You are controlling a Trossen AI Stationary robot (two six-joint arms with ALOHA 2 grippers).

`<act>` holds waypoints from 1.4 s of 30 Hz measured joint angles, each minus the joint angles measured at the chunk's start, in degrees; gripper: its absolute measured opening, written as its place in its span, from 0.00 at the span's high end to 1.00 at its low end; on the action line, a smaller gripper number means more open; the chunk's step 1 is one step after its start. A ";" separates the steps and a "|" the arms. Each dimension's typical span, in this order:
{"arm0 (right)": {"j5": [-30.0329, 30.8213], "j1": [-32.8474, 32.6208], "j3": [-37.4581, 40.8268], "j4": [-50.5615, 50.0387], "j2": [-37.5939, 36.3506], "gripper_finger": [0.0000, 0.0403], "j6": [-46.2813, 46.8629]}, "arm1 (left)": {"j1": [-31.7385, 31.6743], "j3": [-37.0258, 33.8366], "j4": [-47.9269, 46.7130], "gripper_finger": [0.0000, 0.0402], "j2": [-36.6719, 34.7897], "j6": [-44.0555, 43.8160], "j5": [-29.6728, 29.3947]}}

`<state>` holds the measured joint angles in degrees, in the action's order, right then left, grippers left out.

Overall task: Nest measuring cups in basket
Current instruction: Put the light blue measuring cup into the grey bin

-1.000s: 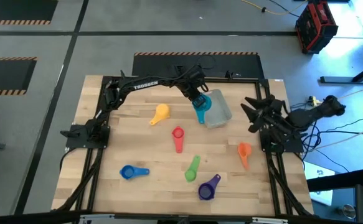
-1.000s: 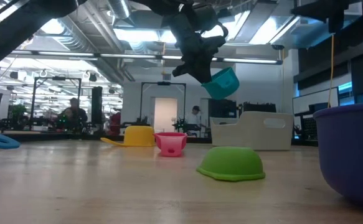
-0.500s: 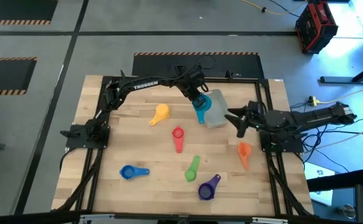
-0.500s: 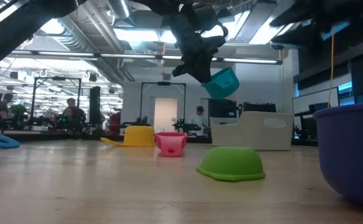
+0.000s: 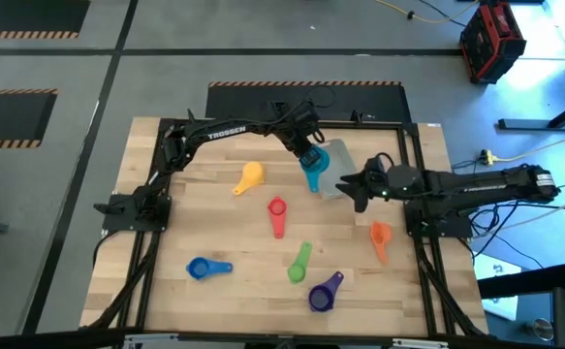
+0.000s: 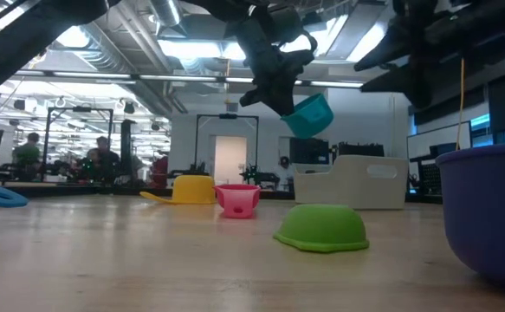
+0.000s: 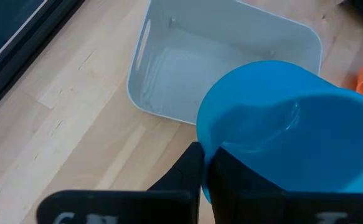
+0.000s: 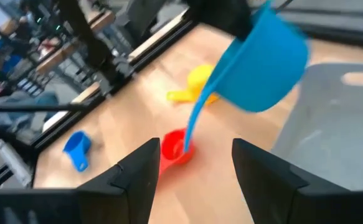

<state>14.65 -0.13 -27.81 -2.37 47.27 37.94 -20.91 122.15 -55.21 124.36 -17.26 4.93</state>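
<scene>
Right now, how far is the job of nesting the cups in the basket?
Nothing is done yet: the basket is empty. In hand: the left gripper holds the teal cup in the air near the basket, and the right gripper, open, is beside it. Left on the table: yellow, red, green, blue, purple and orange cups.

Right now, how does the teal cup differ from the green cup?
The teal cup is held in the air by the left gripper, beside the basket; the green cup lies on the table, untouched. In the low view the teal cup hangs tilted above the tabletop, while the green cup rests bowl down. Both are small scoops with short handles.
</scene>
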 joint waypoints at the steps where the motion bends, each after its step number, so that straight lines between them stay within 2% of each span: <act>1: -0.71 0.09 0.00 0.92 0.97 0.49 -0.01 | 0.00 0.00 0.36 0.97 0.00 -0.69 0.00; 9: -1.26 1.82 0.01 4.46 7.86 0.49 -0.63 | -0.04 0.00 2.95 0.97 0.00 -2.22 0.00; 27: -4.25 2.61 0.07 11.93 16.11 0.50 -1.52 | -0.02 0.00 5.40 0.97 0.00 -3.73 0.02; 32: -4.24 2.61 0.07 15.19 16.76 0.59 -4.07 | -0.02 0.00 5.33 0.97 0.00 -3.75 0.04; 42: -4.17 2.66 0.07 14.32 16.76 0.81 -4.01 | 0.00 0.00 5.24 0.97 0.00 -3.75 0.15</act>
<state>10.48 2.52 -27.75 11.95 64.03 33.93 -20.91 122.15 -49.98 124.36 -21.01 5.08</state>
